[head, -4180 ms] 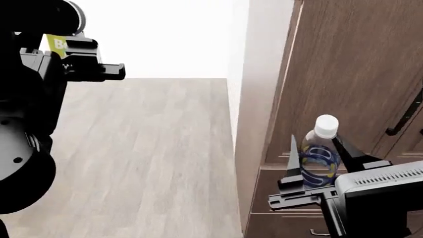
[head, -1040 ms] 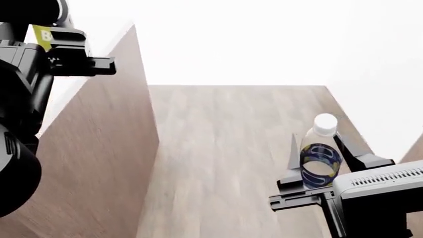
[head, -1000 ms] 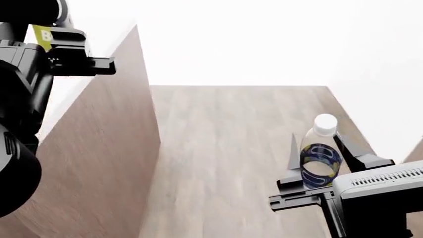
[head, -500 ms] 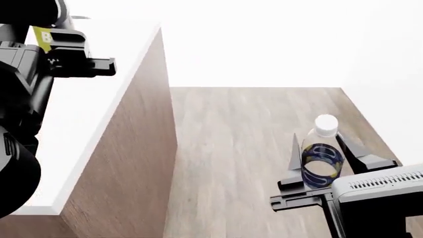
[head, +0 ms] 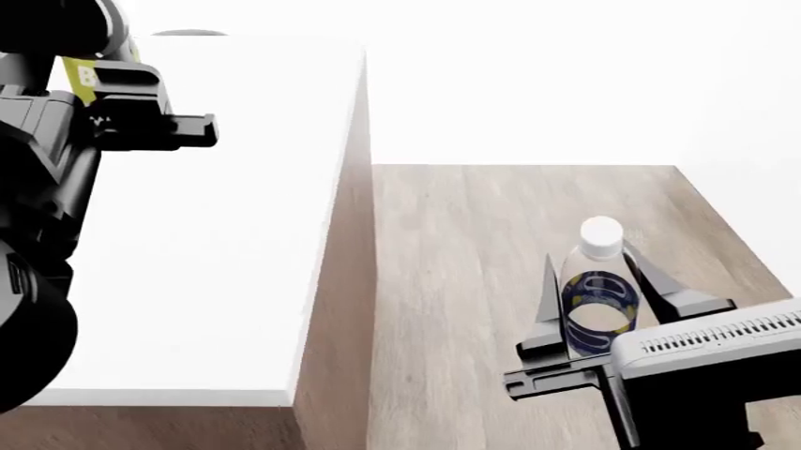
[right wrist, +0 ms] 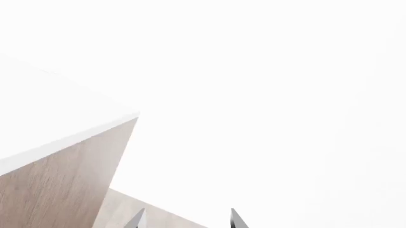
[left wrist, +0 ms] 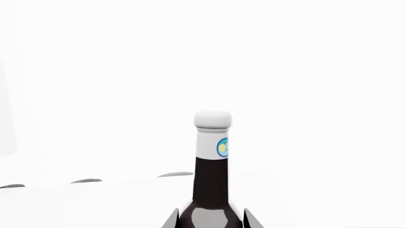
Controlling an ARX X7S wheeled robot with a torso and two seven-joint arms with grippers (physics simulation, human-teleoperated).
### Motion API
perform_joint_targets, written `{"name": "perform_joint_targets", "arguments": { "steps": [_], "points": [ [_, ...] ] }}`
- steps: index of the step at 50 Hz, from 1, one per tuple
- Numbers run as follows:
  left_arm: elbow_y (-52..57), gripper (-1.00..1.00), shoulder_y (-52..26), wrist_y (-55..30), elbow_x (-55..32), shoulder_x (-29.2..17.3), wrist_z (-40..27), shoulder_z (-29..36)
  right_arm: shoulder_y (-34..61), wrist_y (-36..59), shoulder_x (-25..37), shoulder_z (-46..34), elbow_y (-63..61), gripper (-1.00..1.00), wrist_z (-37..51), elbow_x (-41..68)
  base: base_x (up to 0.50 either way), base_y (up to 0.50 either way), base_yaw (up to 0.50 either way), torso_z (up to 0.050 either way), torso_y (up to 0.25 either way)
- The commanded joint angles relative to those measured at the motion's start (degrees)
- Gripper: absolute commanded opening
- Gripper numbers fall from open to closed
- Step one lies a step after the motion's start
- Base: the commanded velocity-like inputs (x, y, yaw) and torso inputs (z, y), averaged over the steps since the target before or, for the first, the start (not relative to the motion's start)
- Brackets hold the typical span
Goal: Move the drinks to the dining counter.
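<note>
The dining counter [head: 213, 234] fills the left of the head view, a plain white top over a brown wood-grain panel [head: 344, 309]. High over its left part, my left gripper [head: 150, 127] is shut on the small dark bottle, whose yellow-green label [head: 83, 75] peeks out. In the left wrist view the dark bottle [left wrist: 211, 142] stands upright between the fingertips of that gripper [left wrist: 211, 216]. My right gripper [head: 591, 262] is shut on the clear bottle [head: 598, 305] with blue label and white cap, over the floor to the right of the counter. The right wrist view shows only that gripper's fingertips [right wrist: 187, 218] and a corner of the counter [right wrist: 57, 190]. The cream bottle is out of view.
Light wood floor [head: 501, 234] runs between the counter's panel and a white wall on the right. A flat grey oval [head: 188, 33] shows at the counter's far edge; the left wrist view shows similar grey ovals [left wrist: 85, 181] on a white surface.
The head view has swung, so the counter top now spreads much wider across the left. Both grippers keep hold of their bottles.
</note>
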Motion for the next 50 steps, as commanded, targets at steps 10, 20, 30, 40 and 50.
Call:
{"name": "perform_joint_targets", "arguments": {
  "steps": [10, 20, 30, 40, 50],
  "points": [
    [0.12, -1.0, 1.2, 1.45, 1.37, -0.54, 0.91, 0.1, 1.96, 0.83, -0.2, -0.4, -0.1, -1.0, 0.46, -0.53, 0.0, 0.5, 0.0, 0.0, 0.001],
    [-0.31, -1.0, 0.69, 1.64, 1.82, -0.27, 1.2, 0.78, 25.49, -1.36, 2.78, -12.84, -1.44, -1.0, 4.33, 10.25, 0.0, 0.5, 0.0, 0.0, 0.001],
    [-0.21, -1.0, 0.73, 1.92, 1.37, -0.81, 0.97, 0.52, 68.02, -15.0, 1.8, -54.33, -1.44, -1.0, 12.9, 15.64, 0.0, 0.5, 0.0, 0.001, 0.001],
    [-0.28, -1.0, 1.29, 2.5, 2.28, -0.92, 1.58, 0.82, 75.75, -24.62, -0.42, -66.6, -0.22, -1.0, 12.4, 14.26, 0.0, 0.5, 0.0, 0.0, 0.001],
    [-0.24, -1.0, 1.65, 2.72, 2.4, -1.03, 1.51, 1.15, 74.93, -26.14, -2.35, -65.13, 0.71, -1.0, 12.09, 14.31, 0.0, 0.07, 0.0, 0.001, 0.001]
  ]
}}
